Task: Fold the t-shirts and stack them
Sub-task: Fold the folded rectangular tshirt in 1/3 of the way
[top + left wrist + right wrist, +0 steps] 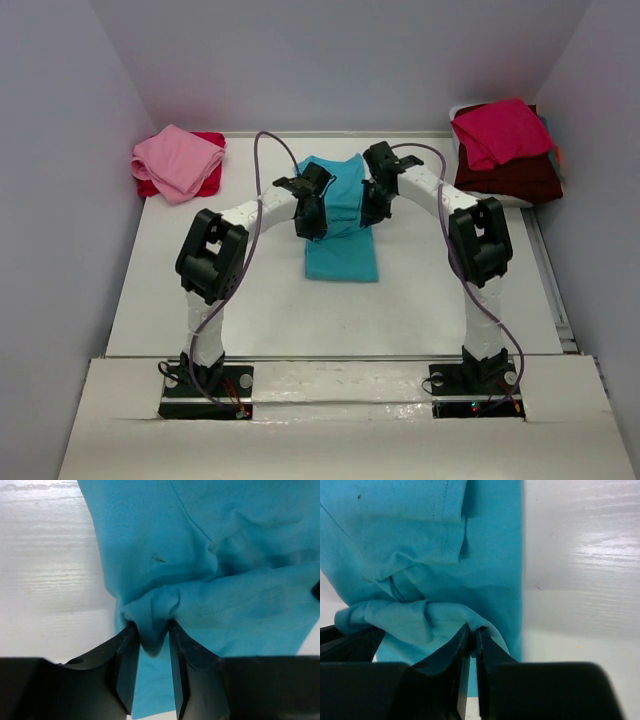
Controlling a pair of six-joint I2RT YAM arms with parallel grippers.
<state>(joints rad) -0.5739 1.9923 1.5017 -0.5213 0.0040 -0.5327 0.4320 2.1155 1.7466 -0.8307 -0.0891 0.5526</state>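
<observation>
A white surface (250, 310) fills the scene, closed by pale grey walls (60, 150) on the left, the right and the far side.

The turquoise t-shirt (340, 250) lies in the middle of the frame as a narrow strip that runs from top to bottom, so I judge that its sides are already folded in. The left end effector (310, 215) is clamped on a bunched fold at the left edge of this shirt; in the left wrist view the cloth is squeezed between the two fingers (125, 665). The right end effector (375, 205) pinches the right edge, its fingers (462, 670) almost together with only a thin layer of cloth between them. Both grips are near the middle of the strip, and the lower hem rests flat on the surface. It seems to me that the crosswise fold is in hand and not yet finished.

In the upper left of the frame a pink shirt (178, 160) sits on a red shirt (212, 180). In the upper right a crimson shirt (500, 132) lies on a dark maroon shirt (510, 178). I cannot tell which pile is the finished one; the upper right one looks more loose. So the stacking of the turquoise one is left, and perhaps more shirts.

For moving, there is bare surface on both sides of the strip and below it, down to the arm bases (205, 385). Both piles are well apart from the shirt, near the side walls.
</observation>
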